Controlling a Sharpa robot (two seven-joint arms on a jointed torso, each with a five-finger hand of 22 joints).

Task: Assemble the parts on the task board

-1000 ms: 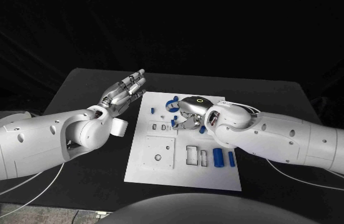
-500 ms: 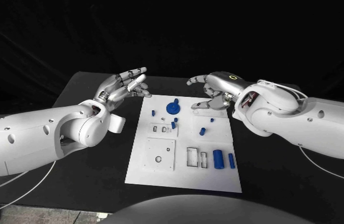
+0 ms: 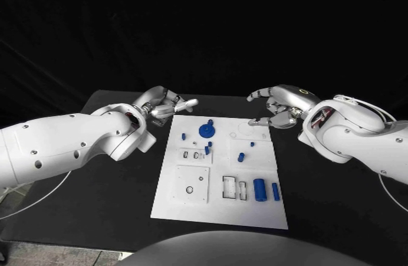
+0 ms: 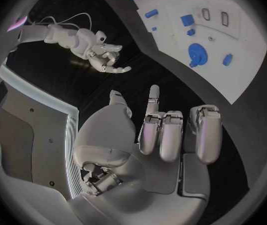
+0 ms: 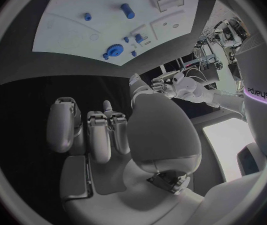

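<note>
Black table (white task board).

Glossy white arm shells are dotted with small dark screws; each silver, segmented hand, left hand and right hand, trails thin white cables.

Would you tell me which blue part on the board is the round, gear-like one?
The blue gear near the task board's far edge; the other blue parts are small pegs or cylinders.
</note>
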